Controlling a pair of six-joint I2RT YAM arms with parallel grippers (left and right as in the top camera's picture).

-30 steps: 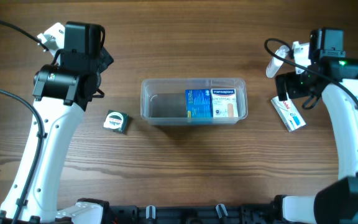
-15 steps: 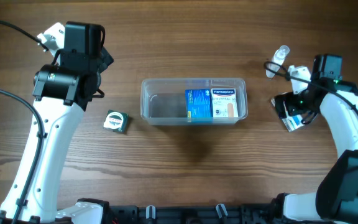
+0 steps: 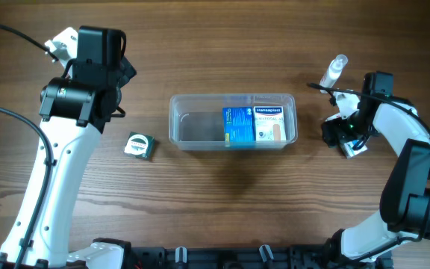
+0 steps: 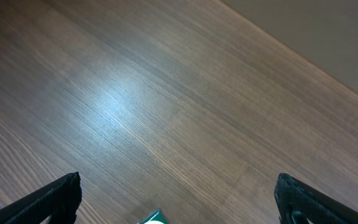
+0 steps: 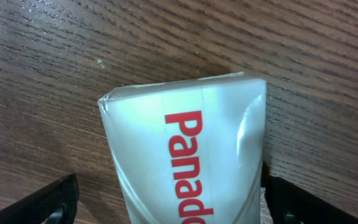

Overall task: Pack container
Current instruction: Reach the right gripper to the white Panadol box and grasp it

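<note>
The clear container [image 3: 187, 128] stands mid-table with a blue box [image 3: 238, 124] and a white plaster box [image 3: 269, 123] in its right half. My right gripper [image 3: 347, 136] is low over a white Panadol box [image 3: 354, 146] at the right. In the right wrist view the box [image 5: 191, 149] lies between the open fingers [image 5: 169, 200]; the right finger touches it, the left one stands apart. My left gripper [image 3: 109, 106] hangs open and empty at the upper left, also open in the left wrist view [image 4: 178, 199]. A corner of a small green box [image 4: 153, 218] shows below it.
The small green and white box [image 3: 139, 145] lies left of the container. A small clear spray bottle [image 3: 335, 72] lies at the far right, just behind my right gripper. The container's left half holds nothing.
My right gripper has come down and swung left over the Panadol box, now straddling it. The spray bottle behind it was already in view. The left arm has not moved.
</note>
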